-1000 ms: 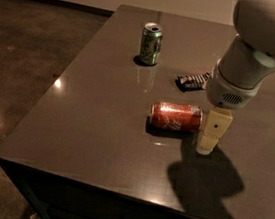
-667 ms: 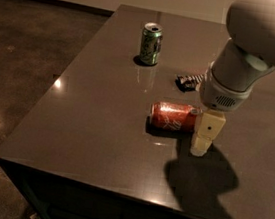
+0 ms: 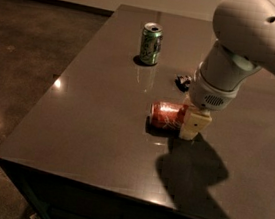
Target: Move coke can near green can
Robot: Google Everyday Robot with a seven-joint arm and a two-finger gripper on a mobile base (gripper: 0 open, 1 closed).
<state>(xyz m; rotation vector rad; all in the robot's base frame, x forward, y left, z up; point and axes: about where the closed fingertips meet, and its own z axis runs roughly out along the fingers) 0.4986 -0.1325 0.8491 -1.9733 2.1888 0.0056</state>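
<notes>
The coke can [image 3: 166,115] is red with white script and lies on its side near the middle of the dark table [image 3: 100,127]. The green can [image 3: 150,43] stands upright farther back and to the left, well apart from it. My gripper [image 3: 192,125] hangs from the big white arm and is down over the right end of the coke can, with one cream finger [image 3: 194,126] in front of that end. The can's right end is hidden behind the finger.
A flat black snack wrapper [image 3: 183,80] lies behind the coke can, partly hidden by my arm. The table's left edge drops to a dark polished floor [image 3: 17,65]. My arm casts a large shadow on the table at front right.
My gripper has moved left and down, from beside the coke can's right end to over it. The coke can and the green can have not moved.
</notes>
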